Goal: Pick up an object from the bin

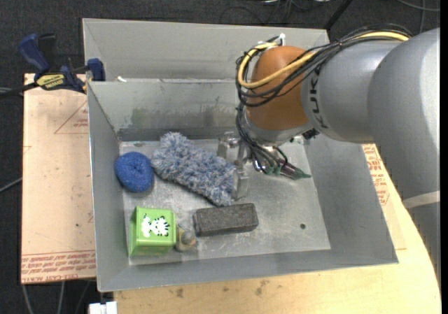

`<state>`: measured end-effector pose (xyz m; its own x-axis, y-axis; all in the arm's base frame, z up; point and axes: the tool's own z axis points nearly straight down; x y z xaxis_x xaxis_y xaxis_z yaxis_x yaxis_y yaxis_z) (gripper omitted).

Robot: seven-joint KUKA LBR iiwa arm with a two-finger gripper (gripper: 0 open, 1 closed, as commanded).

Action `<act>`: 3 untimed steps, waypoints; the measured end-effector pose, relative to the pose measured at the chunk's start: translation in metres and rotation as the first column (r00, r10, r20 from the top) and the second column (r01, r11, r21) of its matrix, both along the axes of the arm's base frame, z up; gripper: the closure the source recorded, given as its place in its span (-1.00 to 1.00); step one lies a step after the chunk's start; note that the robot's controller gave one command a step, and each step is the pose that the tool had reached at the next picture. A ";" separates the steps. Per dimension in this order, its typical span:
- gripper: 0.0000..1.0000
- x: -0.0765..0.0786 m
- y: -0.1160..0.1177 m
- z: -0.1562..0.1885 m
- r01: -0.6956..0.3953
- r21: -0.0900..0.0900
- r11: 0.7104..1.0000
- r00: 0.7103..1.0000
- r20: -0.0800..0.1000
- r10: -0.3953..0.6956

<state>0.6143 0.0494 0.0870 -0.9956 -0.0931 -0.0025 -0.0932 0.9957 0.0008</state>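
Note:
My gripper (236,163) hangs over the middle of the bin, below the orange cover, its metal fingers pointing down at the right end of a fuzzy grey-blue cloth (194,168). The fingertips sit at the cloth's edge, with nothing visibly held between them. A dark grey rectangular block (225,219) lies just in front of the cloth, below the gripper.
A round blue scrubby ball (134,170) lies at the left of the bin. A green box with a white animal picture (151,230) stands in the front left corner, with a small brownish thing (186,238) beside it. The arm covers the bin's right back part.

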 end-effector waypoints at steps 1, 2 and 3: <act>1.00 -0.030 0.015 -0.017 -0.010 0.000 1.000 1.000 -0.002 0.010; 1.00 -0.030 0.015 -0.017 -0.010 0.000 1.000 1.000 -0.002 0.010; 1.00 -0.037 -0.009 0.188 -0.035 0.000 0.999 0.999 -0.003 0.035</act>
